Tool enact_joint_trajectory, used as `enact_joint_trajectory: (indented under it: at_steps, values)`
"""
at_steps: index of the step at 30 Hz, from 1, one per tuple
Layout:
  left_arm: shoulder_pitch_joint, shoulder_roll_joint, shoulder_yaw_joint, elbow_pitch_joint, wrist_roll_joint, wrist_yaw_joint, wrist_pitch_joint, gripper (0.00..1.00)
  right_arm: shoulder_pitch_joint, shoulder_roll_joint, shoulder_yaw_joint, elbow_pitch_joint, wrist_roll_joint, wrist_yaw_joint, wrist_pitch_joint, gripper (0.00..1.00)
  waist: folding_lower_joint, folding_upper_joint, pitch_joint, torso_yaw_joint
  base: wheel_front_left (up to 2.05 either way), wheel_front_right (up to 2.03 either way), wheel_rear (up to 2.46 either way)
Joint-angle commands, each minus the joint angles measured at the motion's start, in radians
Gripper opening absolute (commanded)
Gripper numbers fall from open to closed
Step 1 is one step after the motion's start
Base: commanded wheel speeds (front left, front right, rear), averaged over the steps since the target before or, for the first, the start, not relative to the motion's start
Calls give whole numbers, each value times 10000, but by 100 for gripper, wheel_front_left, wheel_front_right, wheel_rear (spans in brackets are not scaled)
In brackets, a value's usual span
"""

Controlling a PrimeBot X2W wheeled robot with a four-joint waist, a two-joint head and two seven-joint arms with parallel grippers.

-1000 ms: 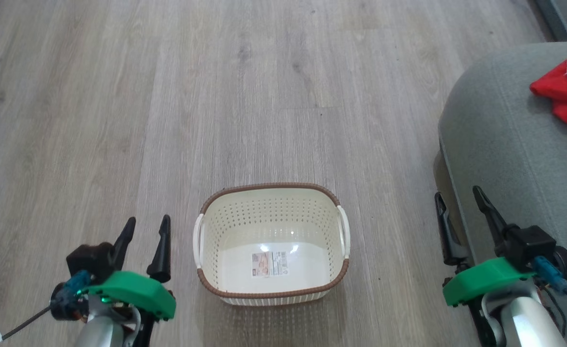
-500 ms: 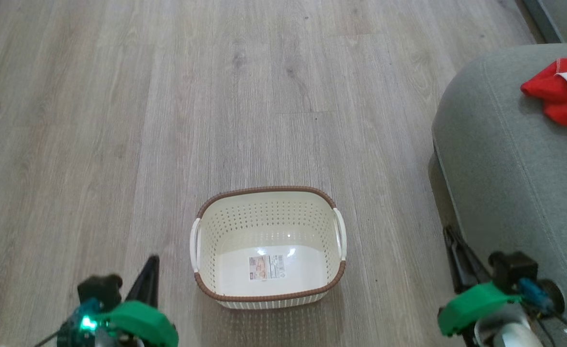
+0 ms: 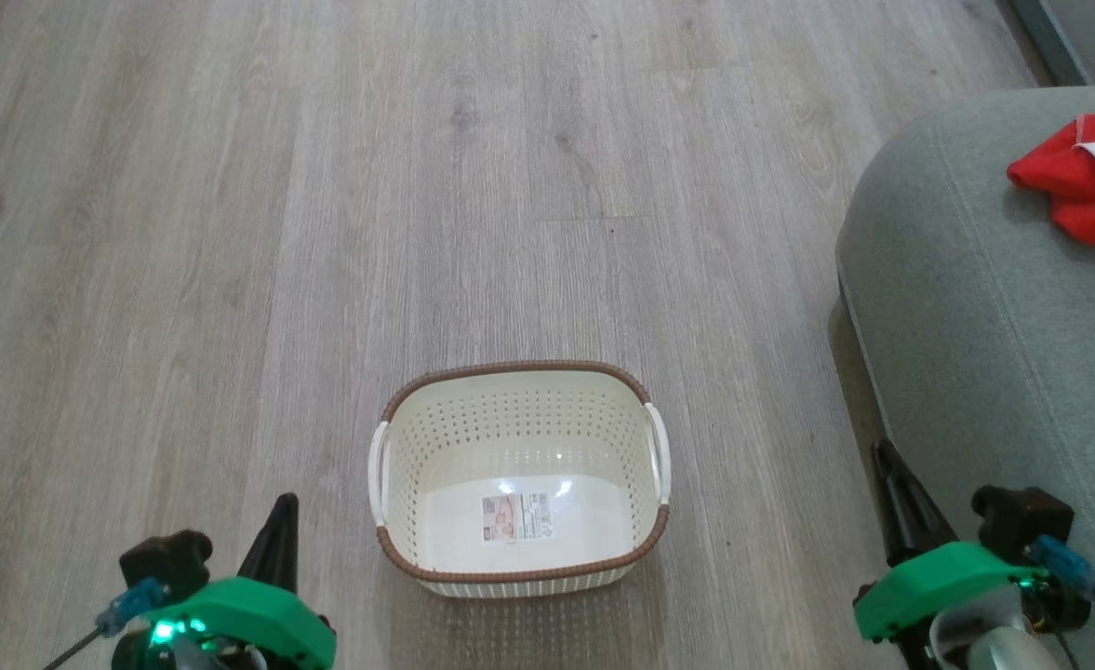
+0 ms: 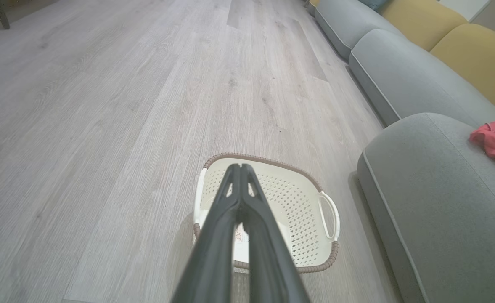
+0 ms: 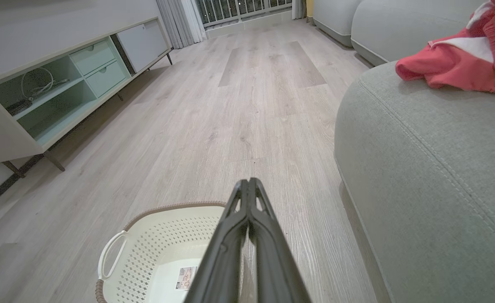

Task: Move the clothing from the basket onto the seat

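Since the clothing (image 3: pixel 1068 181) lies upper right on the seat (image 3: pixel 975 326) and the basket (image 3: pixel 510 419) is bare, only parking seems left; left tool (image 4: pixel 241 168) and right tool (image 5: pixel 249 182) sit pinched together.

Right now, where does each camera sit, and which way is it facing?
Head view: on the head, looking down at the floor; basket central, left claw lower left, right claw lower right.
Left wrist view: on the left arm, looking along its shut claw, over the basket.
Right wrist view: on the right arm, looking along its shut claw toward the far window.
Shared: all three show the basket, seat and red clothing.
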Motion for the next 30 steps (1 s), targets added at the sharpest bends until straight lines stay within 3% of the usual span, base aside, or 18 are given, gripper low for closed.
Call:
enact_joint_trajectory:
  at_steps: [1,30]
  values:
    - [-467,20,146,-414,-345,-25,85,0,-458,-17,-83,-359,392,-1,103,0,0,-1,-2,5,0,0,0]
    - [-509,13,492,-884,-3339,-68,882,0,-589,39,-358,-527,3758,-1,929,0,0,-1,-38,64,0,0,0]
